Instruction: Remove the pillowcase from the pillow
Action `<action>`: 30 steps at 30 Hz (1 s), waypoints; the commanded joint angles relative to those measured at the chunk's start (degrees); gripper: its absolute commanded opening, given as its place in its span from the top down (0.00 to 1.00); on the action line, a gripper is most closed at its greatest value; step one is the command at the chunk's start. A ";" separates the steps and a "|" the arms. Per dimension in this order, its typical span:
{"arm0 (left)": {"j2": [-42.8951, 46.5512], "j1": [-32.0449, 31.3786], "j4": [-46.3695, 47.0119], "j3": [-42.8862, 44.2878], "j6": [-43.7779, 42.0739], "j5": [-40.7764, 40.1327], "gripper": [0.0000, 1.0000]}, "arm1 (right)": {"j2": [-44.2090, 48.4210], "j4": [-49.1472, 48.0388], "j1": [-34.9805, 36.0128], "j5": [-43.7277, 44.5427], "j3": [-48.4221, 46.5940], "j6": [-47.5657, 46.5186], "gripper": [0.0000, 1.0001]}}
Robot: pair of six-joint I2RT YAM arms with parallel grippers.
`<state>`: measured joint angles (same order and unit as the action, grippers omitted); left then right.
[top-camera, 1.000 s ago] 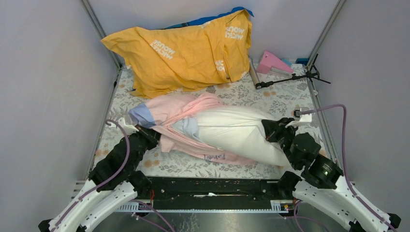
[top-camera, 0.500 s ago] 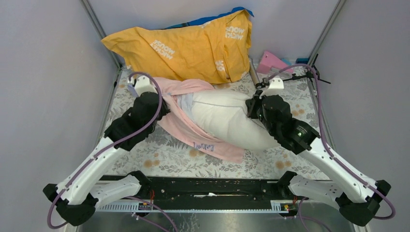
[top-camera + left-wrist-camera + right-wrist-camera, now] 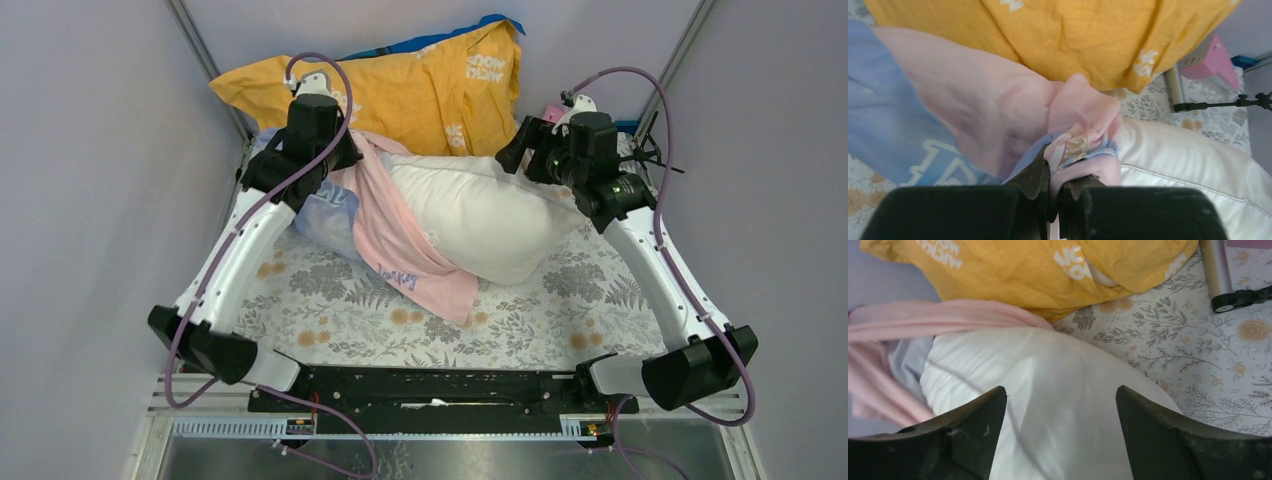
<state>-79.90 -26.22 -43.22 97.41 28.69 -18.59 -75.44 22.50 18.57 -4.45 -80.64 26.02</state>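
- At the far left of the table (image 3: pixel 330 320), my left tool (image 3: pixel 1058 182) is pinching a small bunched fold of the pillowcase (image 3: pixel 405 235). Its jaws are pressing together on pink and blue cloth, raised above the surface.
- Pillowcase: it is hanging from that pinch. The pink face is draping across the left end of the pillow (image 3: pixel 480 210), and a tail is trailing onto the table toward the near side. The blue face is showing underneath at the left. Only that end is being covered; most of the pillow is lying bare.
- Pillow: it is resting across the middle of the table, with its far edge just beside the yellow-orange cushion (image 3: pixel 400 90).
- My right tool (image 3: pixel 1060 390) is hovering over the pillow's right end, fingers spread wide and gripping nothing.
- Risk, as I am judging it: nothing is pinning the pillow, so a further pull may be dragging pillow and cover along together instead of sliding the cover off.
- Risk: the pinch is taking in only a thin fold, so a snag on the pillow's corner could be tugging it out of the jaws.
- Risk: the lifted cloth is passing close to the cushion and could be catching on it.
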 commanded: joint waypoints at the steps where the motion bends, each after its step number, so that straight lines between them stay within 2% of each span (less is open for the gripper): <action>1: -3.94 3.43 10.41 3.34 -0.34 7.44 1.00 | 2.79 -3.39 0.66 -9.10 -3.05 -3.80 0.10; 6: -9.01 4.13 14.77 1.24 0.64 10.63 1.00 | 6.12 -0.32 9.73 -2.03 -3.93 -15.19 0.01; 9: -10.33 4.61 16.95 -0.60 0.15 10.17 1.00 | 6.01 0.71 13.66 0.71 -2.61 -18.22 0.00; 12: -11.24 5.07 18.25 -2.33 -0.54 8.97 1.00 | 5.37 -0.14 15.41 4.81 1.08 -19.09 0.00; 17: -11.71 5.12 18.80 -3.69 0.30 6.92 1.00 | 0.72 1.22 15.88 18.53 5.46 -19.01 0.01; 19: -9.69 5.13 20.68 -6.26 1.75 5.38 1.00 | -1.32 1.61 15.80 23.66 6.41 -16.46 0.00; 22: -3.81 5.12 25.46 -12.75 3.82 2.18 0.97 | -2.70 -2.80 15.54 24.49 10.79 -13.32 0.00; 24: 0.39 5.12 26.70 -16.49 4.74 0.01 0.83 | -4.07 -6.93 15.21 22.19 13.53 -12.48 0.00; 26: 5.19 5.13 26.71 -19.82 5.48 -0.19 0.61 | -6.59 -8.60 15.10 20.38 14.04 -11.79 0.00; 27: 7.23 5.12 26.44 -21.44 5.84 0.53 0.46 | -7.84 -8.59 15.05 19.94 13.62 -11.50 0.00; 30: 13.92 5.12 25.23 -26.89 6.01 7.36 0.32 | -9.78 -9.02 15.07 18.86 12.95 -10.63 0.00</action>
<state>-75.16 -21.41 -19.73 75.09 33.43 -14.94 -80.99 11.79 33.87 15.62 -68.66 11.55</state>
